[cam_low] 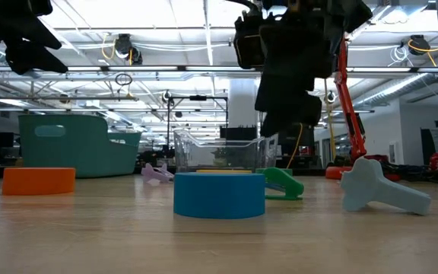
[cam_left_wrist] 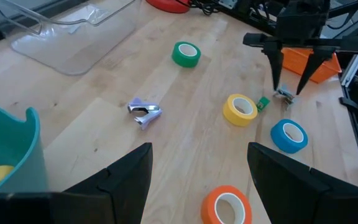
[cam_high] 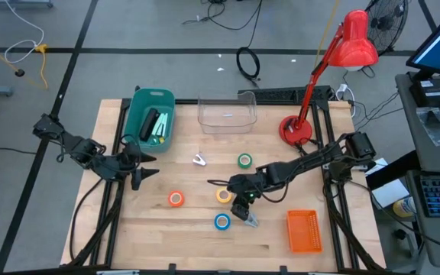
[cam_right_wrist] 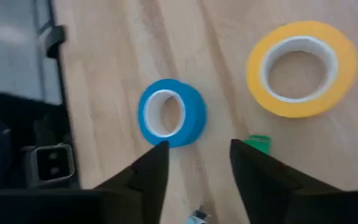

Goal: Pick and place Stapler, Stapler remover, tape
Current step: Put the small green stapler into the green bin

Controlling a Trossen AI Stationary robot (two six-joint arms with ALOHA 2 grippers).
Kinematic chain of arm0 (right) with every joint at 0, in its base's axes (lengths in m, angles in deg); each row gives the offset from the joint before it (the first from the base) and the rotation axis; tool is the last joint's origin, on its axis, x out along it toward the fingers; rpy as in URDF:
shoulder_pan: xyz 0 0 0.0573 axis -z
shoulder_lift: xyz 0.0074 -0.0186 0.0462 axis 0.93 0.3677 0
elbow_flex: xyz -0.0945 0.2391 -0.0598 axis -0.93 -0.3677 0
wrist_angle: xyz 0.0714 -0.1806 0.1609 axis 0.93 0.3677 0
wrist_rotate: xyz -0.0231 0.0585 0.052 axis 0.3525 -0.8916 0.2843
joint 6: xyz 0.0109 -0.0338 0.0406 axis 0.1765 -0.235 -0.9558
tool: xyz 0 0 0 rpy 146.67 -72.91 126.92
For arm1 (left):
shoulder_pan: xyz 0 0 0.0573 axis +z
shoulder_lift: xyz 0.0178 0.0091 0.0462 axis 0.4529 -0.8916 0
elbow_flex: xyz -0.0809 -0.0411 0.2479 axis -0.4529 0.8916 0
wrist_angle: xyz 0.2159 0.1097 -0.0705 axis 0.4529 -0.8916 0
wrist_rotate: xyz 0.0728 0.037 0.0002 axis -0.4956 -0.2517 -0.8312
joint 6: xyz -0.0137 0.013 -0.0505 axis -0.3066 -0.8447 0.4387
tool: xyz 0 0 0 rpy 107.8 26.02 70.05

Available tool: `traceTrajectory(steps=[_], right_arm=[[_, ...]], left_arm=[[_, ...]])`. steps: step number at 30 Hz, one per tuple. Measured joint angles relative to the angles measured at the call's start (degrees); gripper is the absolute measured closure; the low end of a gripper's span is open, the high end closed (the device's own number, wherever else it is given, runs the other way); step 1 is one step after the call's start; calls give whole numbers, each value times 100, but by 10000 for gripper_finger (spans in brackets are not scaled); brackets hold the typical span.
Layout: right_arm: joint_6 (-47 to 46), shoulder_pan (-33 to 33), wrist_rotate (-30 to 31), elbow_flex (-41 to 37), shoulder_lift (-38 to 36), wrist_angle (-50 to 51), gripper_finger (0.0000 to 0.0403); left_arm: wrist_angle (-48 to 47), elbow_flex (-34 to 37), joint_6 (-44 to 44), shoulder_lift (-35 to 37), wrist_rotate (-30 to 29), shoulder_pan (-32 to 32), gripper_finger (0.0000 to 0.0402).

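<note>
Four tape rolls lie flat on the wooden table: green [cam_high: 244, 160], orange [cam_high: 176, 198], yellow [cam_high: 224, 195] and blue [cam_high: 221, 221]. A lavender staple remover [cam_high: 198, 160] lies left of the green roll. A second small pale grey piece [cam_high: 250, 221] lies right of the blue roll. My right gripper [cam_high: 243, 208] hangs open just above it, fingers slanting down, with nothing between them [cam_right_wrist: 197, 149]. A tiny green bit [cam_left_wrist: 263, 102] lies by the yellow roll. My left gripper [cam_high: 150, 169] waits open at the table's left. A black thing in the teal bin [cam_high: 151, 118] may be the stapler; I cannot tell.
A clear plastic tub [cam_high: 226, 114] stands at the far middle, right of the teal bin. A red desk lamp [cam_high: 296, 130] stands at the far right. An orange mesh basket [cam_high: 304, 229] sits at the near right. Bare wood shows along the near left.
</note>
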Motion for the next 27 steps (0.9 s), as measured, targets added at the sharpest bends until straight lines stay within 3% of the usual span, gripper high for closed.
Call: traceTrajectory(steps=[5, 10, 23, 27], right_arm=[[-188, 5, 64, 0, 0, -10, 182], [-661, -15, -507, 0, -2, -34, 164], [-544, -297, 1041, 0, -73, 1119, 168], [-400, -264, 1041, 11, 6, 845, 165]], left_arm=[[0, 0, 2, 0, 0, 0, 135], [-1, 0, 2, 0, -2, -1, 135], [-4, 0, 11, -7, -4, -1, 135], [-5, 0, 22, -5, -4, -2, 135]])
